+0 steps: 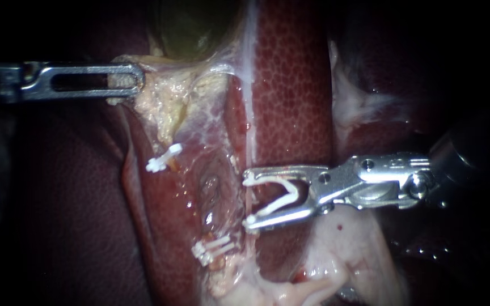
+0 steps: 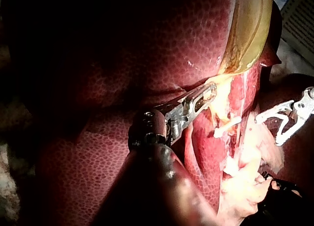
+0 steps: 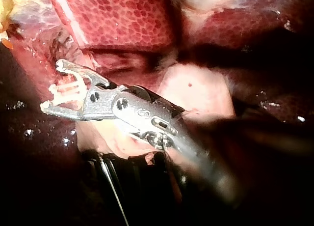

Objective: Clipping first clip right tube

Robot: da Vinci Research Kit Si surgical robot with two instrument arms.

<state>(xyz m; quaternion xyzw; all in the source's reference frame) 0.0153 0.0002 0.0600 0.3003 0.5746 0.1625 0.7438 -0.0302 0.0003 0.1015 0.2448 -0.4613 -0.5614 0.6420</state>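
Observation:
My right instrument point(image 1: 249, 201) comes in from the right, its jaws wide apart with an open white clip point(image 1: 282, 198) seated between them. The clip's mouth faces a thin pale tube point(image 1: 249, 133) that runs down along the liver's edge; the jaw tips reach it, and nothing lies inside the clip. From the right wrist, the same jaws point(image 3: 51, 86) and clip point(image 3: 66, 91) point at dark red liver. My left instrument point(image 1: 134, 79) is shut on pale yellow tissue just below the gallbladder point(image 1: 191, 28) and holds it; its wrist view shows this grip point(image 2: 208, 93).
The tube to the left carries a white clip point(image 1: 163, 158) high up and a pair of white clips point(image 1: 211, 249) lower down. Dark red liver point(image 1: 290, 96) lies behind my right instrument's jaws. Pale fatty tissue point(image 1: 336, 266) sits under its shaft.

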